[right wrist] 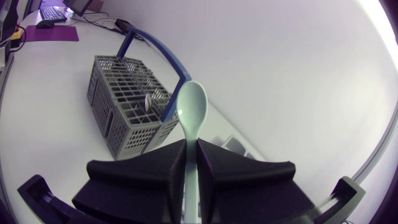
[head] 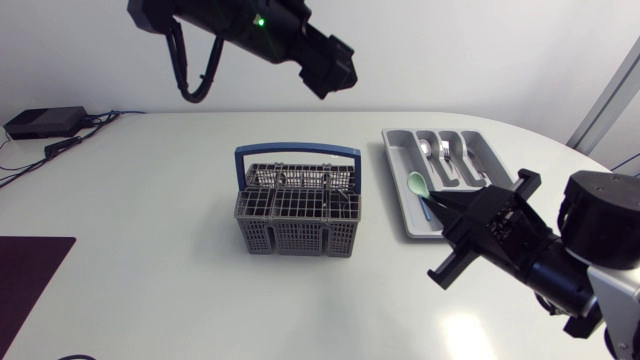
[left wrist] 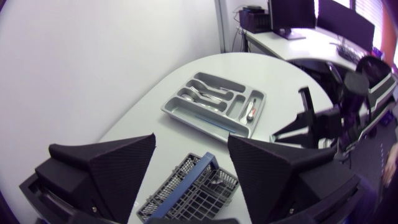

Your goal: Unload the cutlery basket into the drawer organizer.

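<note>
The grey cutlery basket (head: 297, 208) with a blue handle stands mid-table, and a metal piece (right wrist: 153, 101) lies in it. To its right lies the grey drawer organizer (head: 478, 148) with several metal pieces in its slots. My right gripper (head: 438, 204) hovers over the organizer's near left corner, shut on the handle of a pale green spoon (head: 417, 183). In the right wrist view the spoon's bowl (right wrist: 191, 107) sticks out ahead of that gripper (right wrist: 191, 151). High above the basket's far side my left gripper (head: 335, 68) hangs open with nothing in it (left wrist: 191, 142).
A black box with cables (head: 45, 122) sits at the table's far left corner. A dark mat (head: 28, 272) lies at the near left edge. In the left wrist view the basket (left wrist: 189, 190) is below and the organizer (left wrist: 214, 106) farther ahead.
</note>
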Robot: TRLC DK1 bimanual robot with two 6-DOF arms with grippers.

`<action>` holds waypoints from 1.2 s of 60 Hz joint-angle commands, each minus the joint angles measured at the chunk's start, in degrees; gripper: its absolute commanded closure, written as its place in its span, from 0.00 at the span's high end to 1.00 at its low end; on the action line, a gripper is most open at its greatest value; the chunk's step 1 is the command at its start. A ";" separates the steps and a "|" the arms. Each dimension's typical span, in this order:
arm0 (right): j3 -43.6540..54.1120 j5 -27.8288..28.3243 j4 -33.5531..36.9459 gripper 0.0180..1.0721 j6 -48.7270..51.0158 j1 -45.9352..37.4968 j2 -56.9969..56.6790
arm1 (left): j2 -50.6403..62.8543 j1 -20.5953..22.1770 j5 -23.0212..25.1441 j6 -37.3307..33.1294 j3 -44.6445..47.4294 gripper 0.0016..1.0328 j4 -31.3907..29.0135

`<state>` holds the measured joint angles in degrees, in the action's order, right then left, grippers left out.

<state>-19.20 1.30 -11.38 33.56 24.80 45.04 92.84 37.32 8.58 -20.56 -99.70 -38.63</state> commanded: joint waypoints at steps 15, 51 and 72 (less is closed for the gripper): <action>-11.30 23.84 19.02 0.07 11.70 -20.49 4.71 | -1.87 1.00 1.18 -37.63 23.76 0.88 10.86; -26.06 29.20 32.03 0.06 38.95 -32.88 32.13 | 3.23 4.34 -1.99 -66.89 32.11 0.59 21.76; -33.45 27.18 38.10 0.06 48.35 -35.70 40.39 | 8.06 4.16 -3.31 -72.43 30.71 0.36 26.50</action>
<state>-50.83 28.69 25.58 78.50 -10.13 83.79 98.98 41.60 5.48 -89.80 -69.04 -12.95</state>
